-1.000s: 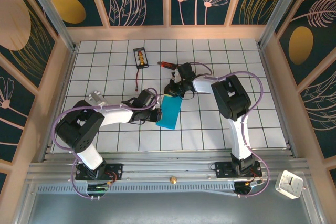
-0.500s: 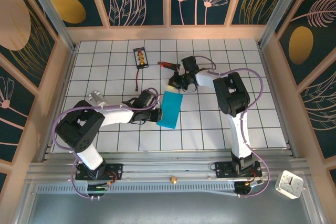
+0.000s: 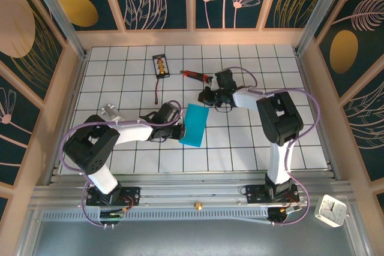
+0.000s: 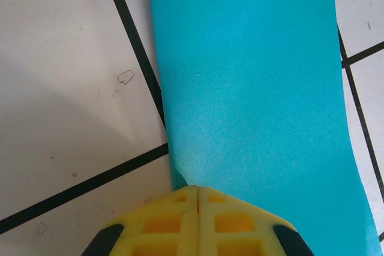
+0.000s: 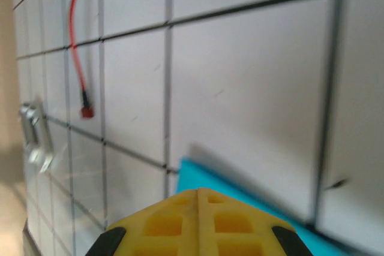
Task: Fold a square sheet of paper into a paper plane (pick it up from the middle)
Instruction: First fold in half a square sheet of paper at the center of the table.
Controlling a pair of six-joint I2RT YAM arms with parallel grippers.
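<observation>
Square sheet of paper point(image 3: 194, 125) folded, lying flat. Left gripper point(image 4: 198, 190) closed at its 9 o'clock edge. Right gripper point(image 5: 199, 192) closed, empty, near its 1 o'clock corner.

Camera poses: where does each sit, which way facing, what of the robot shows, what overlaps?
Top external: above and behind the bases, looking down on the white gridded table; the left arm and right arm show.
Left wrist: on the left arm, facing down past its shut left gripper onto the folded cyan-blue paper sheet.
Right wrist: low, facing across the tiles past the shut right gripper toward a red wire.
Shared: all show the paper.
</observation>
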